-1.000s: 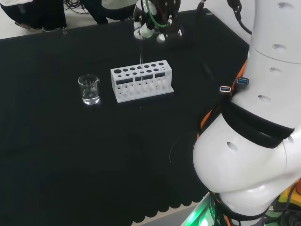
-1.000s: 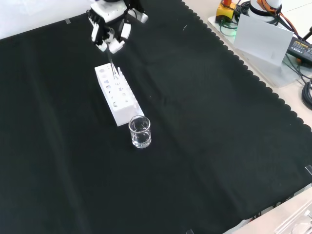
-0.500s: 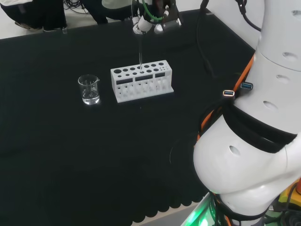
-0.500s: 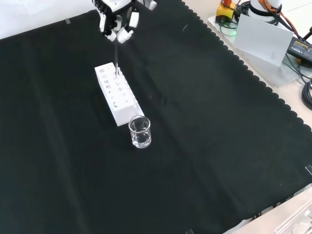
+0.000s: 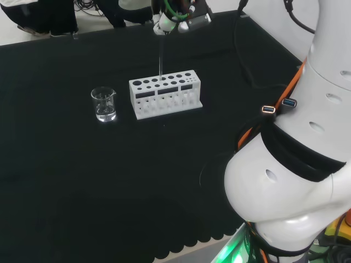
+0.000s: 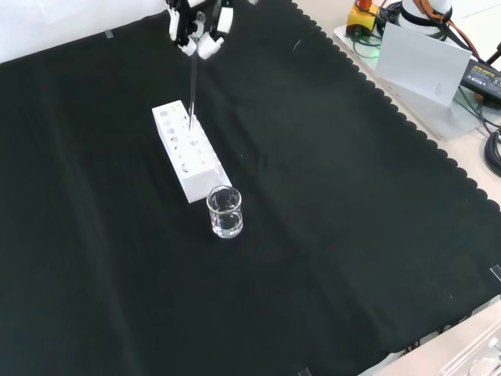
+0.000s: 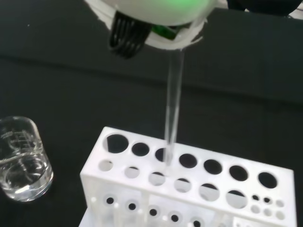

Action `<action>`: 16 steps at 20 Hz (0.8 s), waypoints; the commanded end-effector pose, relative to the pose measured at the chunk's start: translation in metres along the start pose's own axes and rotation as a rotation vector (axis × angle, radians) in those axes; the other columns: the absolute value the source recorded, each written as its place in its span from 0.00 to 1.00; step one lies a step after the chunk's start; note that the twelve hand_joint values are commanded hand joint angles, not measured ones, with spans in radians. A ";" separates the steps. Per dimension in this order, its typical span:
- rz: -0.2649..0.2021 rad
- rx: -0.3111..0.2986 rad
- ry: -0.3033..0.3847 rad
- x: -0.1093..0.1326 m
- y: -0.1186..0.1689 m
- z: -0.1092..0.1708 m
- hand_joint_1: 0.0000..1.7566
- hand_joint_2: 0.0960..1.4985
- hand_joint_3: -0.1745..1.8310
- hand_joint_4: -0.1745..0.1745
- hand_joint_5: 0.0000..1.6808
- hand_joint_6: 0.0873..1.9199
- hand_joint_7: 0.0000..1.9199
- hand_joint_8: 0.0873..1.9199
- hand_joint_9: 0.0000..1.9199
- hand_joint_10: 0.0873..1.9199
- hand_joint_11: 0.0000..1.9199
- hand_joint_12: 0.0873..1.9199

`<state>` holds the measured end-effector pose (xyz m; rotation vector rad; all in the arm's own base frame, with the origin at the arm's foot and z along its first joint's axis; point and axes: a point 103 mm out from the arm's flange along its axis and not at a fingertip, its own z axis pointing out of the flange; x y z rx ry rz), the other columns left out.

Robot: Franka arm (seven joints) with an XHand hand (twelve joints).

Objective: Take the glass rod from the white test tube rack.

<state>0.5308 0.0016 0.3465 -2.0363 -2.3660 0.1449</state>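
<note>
Hand (image 6: 200, 27) risen toward top of front view, fingers pinching glass rod (image 6: 192, 86); rod tip now barely at rack (image 6: 188, 153) holes, nearly free

- The hand (image 6: 200, 27) sits at the top edge of the front view, fingers (image 6: 208, 45) curled downward and pinched together; its upper part is cut off by the picture's edge
- In the head view the hand (image 5: 174, 16) is far across the bench at the top edge — white fingertips (image 5: 160, 28) point down, drawn close together
- The arm's white links (image 5: 296, 181) fill the right of the head view, bent and stacked; a black band crosses the lower link
- In the wrist view the blurred white underside of the hand (image 7: 156, 14) hangs close above
</note>
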 end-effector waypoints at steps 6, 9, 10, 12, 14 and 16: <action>-0.020 -0.042 -0.030 0.014 -0.022 -0.040 0.69 0.39 0.46 0.00 0.72 0.40 0.85 0.44 0.95 0.37 0.94 0.33; -0.037 -0.062 -0.031 0.021 -0.028 -0.047 0.69 0.39 0.46 0.00 0.72 0.40 0.85 0.44 0.95 0.37 0.94 0.33; -0.042 -0.066 -0.030 0.023 -0.030 -0.048 0.69 0.39 0.46 0.00 0.72 0.40 0.85 0.44 0.95 0.37 0.94 0.33; -0.049 -0.070 -0.032 0.027 -0.032 -0.051 0.69 0.39 0.46 0.00 0.72 0.40 0.85 0.44 0.95 0.37 0.94 0.33; -0.052 -0.072 -0.035 0.029 -0.034 -0.053 0.69 0.39 0.46 0.00 0.72 0.40 0.85 0.44 0.95 0.37 0.94 0.33; -0.055 -0.074 -0.037 0.031 -0.034 -0.054 0.69 0.39 0.46 0.00 0.72 0.40 0.85 0.44 0.95 0.37 0.94 0.33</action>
